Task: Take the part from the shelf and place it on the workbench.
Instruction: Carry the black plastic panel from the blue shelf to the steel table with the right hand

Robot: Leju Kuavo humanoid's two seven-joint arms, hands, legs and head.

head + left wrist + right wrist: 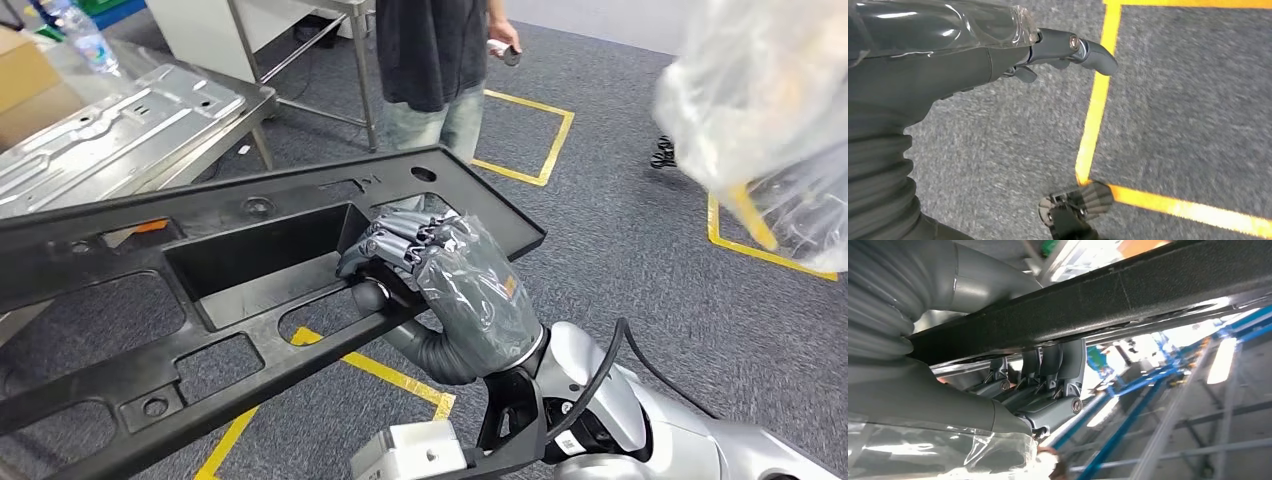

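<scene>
My right hand [455, 275] carries the long black plastic part [230, 300] over the grey carpet

My right fingers [400, 240] are clamped over a bar of the part beside its deep rectangular pocket, thumb underneath; from the right wrist, the fingers [1048, 367] hook over the part's dark edge [1098, 300]. The part runs from near left to far right, tilted, held in the air, its far end near a person [435, 60] standing beyond it. My left hand [948, 55] hangs over the carpet [1188, 100] and its yellow floor tape [1095, 110], fingers [1088, 50] held out and gripping nothing. Far left stands a metal table [265, 100] bearing a silver stamped panel [110, 130], a cardboard box [25, 80] and a water bottle [80, 35]
</scene>
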